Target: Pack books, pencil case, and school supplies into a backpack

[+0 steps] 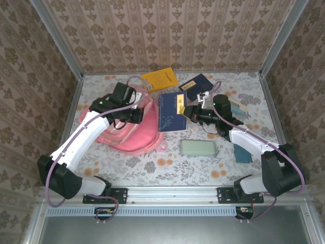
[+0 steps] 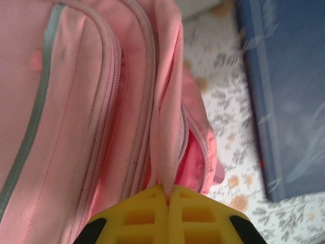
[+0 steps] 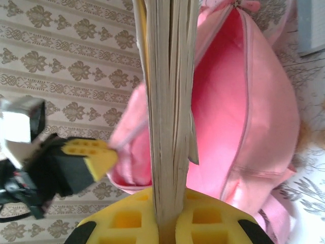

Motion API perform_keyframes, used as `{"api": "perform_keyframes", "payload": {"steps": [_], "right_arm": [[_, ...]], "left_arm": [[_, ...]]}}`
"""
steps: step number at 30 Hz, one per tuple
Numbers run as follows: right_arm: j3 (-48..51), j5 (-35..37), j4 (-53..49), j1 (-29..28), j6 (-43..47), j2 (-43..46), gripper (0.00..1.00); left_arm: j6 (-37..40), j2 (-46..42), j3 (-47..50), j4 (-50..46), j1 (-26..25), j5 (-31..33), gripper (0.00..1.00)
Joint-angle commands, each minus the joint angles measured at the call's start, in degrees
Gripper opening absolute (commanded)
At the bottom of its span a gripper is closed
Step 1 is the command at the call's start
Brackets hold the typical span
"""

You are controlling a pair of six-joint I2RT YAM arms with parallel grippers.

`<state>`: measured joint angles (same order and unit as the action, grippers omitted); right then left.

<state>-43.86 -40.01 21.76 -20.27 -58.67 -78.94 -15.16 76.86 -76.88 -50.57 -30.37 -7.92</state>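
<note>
At the middle of the overhead view, the right tool (image 1: 189, 113) is clamped shut on the edge of a navy book (image 1: 171, 111), whose far side reaches the pink backpack (image 1: 129, 134). In the right wrist view, the book's pages rise from the pinched jaws, with the backpack's open mouth just behind. Left of centre, the left tool (image 1: 136, 115) is pinched tight on a fold of backpack fabric. The mint pencil case (image 1: 198, 148) lies on the tabletop (image 1: 152, 168) at lower centre, apart from both tools.

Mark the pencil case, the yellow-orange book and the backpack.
pencil case (image 1: 198, 148), top external view, middle of its lid.
yellow-orange book (image 1: 160, 78), top external view, middle of its cover.
backpack (image 1: 136, 133), top external view, bare pink fabric on its near side.
</note>
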Motion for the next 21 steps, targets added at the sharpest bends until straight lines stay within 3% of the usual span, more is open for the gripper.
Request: {"api": "perform_keyframes", "payload": {"steps": [1, 9, 21], "right_arm": [[0.5, 7.9, 9.0, -4.4, -3.4, -2.7, 0.0], [-5.2, 23.1, 13.8, -15.5, -8.5, -14.8, 0.0], [-30.7, 39.9, 12.7, -24.2, -15.5, -38.3, 0.0]], "left_arm": [[-2.9, -2.8, -3.8, 1.7, 1.2, -0.3, 0.0], [-7.7, -5.0, -5.2, 5.5, 2.6, -0.9, 0.0], [-13.6, -4.0, -7.7, 8.9, 3.6, -2.4, 0.0]]}}
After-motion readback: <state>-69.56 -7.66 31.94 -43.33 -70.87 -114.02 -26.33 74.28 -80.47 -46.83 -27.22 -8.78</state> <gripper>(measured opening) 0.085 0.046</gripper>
